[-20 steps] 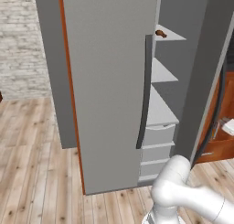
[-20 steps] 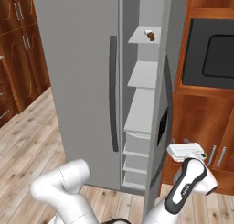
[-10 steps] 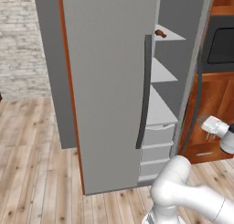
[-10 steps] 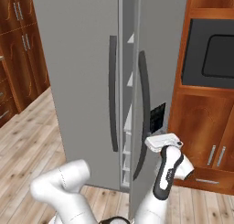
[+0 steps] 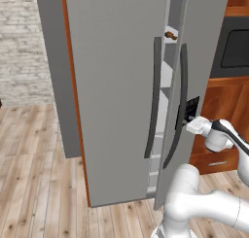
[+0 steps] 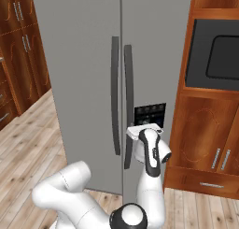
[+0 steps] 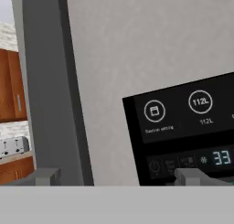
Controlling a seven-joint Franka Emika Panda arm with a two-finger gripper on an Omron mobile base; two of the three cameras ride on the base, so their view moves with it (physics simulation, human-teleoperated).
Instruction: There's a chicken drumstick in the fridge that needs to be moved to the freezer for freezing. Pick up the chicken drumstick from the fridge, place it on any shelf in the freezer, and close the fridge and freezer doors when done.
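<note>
Freezer door [image 5: 202, 62] swung nearly shut since a second ago, gripper [image 6: 140, 132] pressing at its black panel [image 6: 150, 115].
Finger spread indeterminate; nothing visibly held. Chicken drumstick [image 5: 170, 36] rests on an upper freezer shelf [image 5: 167, 79]. Push squarely beside the handle [image 5: 177, 106] until flush.

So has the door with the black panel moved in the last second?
Yes. The right-hand door has swung toward the closed left door, leaving a narrow gap where the chicken drumstick shows on its shelf. The pincer presses by the black panel.
</note>
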